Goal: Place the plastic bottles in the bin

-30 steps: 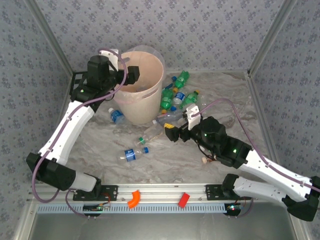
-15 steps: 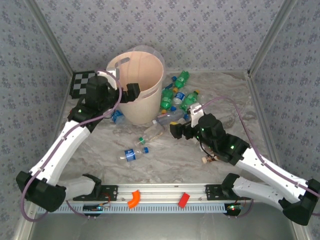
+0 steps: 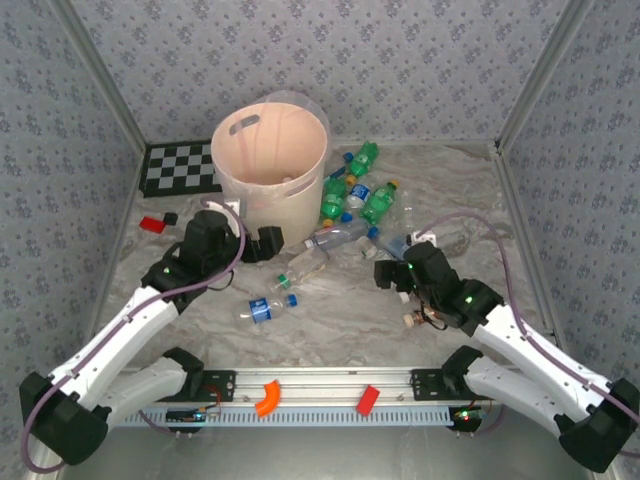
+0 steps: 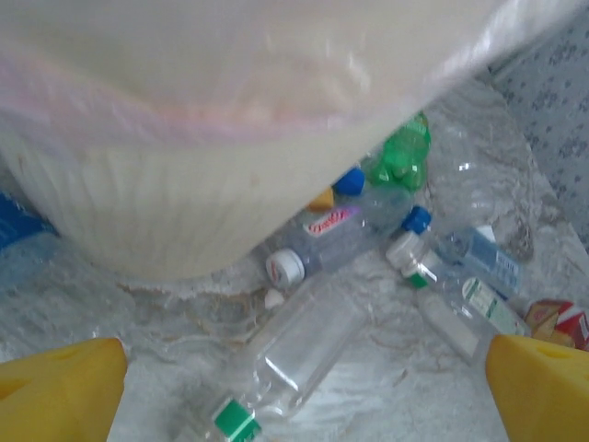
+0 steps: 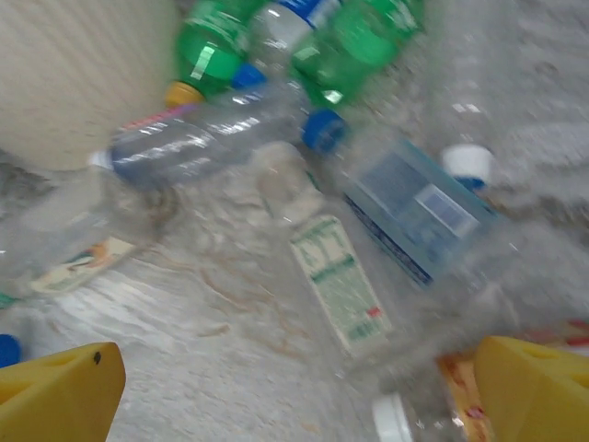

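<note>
Just ahead of the empty, wide-spread left gripper [image 3: 264, 244], beside the bin [image 3: 280, 195], lies a clear green-capped bottle [image 4: 294, 354], apparently its next pick, while the right gripper [image 3: 388, 274], likewise spread empty, faces more plastic bottles [image 5: 405, 207].

Grey patterned walls [image 3: 400, 60] enclose a marbled tabletop [image 3: 330, 330].

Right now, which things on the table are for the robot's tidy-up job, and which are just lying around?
For the job:
- bin
- green bottles
- clear bottles

Just lying about:
- orange block
- red block
- checkerboard
</note>
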Robot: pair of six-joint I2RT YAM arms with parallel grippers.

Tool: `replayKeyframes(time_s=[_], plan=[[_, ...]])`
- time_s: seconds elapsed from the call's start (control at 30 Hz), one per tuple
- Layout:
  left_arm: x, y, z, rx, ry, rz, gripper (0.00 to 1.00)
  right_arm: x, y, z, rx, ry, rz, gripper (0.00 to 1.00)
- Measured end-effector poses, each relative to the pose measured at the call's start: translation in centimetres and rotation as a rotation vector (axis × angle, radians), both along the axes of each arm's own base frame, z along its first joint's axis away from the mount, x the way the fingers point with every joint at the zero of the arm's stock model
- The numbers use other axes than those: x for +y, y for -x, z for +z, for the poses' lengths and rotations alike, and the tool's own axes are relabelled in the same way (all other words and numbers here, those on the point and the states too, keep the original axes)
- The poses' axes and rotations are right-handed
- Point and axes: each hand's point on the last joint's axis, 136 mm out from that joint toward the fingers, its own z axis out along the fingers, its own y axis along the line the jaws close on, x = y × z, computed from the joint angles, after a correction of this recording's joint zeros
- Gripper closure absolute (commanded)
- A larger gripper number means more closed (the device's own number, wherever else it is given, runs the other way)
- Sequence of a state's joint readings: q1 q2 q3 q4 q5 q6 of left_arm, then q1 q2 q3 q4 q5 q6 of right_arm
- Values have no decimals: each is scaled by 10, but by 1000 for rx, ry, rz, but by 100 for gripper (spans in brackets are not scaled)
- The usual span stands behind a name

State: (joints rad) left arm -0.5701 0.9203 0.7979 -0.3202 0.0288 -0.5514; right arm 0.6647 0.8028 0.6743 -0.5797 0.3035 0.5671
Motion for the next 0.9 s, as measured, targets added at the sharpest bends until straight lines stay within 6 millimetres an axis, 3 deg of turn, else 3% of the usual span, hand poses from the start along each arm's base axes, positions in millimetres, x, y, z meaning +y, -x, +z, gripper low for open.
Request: replayKeyframes(time_s=[0.17, 0.33, 0.6, 0.9], plan=[[-4, 15, -14, 9, 3, -32, 0, -48, 13, -30, 140, -30, -244, 4], [-6, 19, -20, 7, 5, -46, 0, -84, 39, -51, 247, -88, -452, 11], [-6, 18, -18, -10, 3, -42, 0, -101, 66, -60, 316, -160, -600, 20], [-1, 22, -16, -45, -1, -40, 0, -106, 83, -102, 439, -231, -720, 23]])
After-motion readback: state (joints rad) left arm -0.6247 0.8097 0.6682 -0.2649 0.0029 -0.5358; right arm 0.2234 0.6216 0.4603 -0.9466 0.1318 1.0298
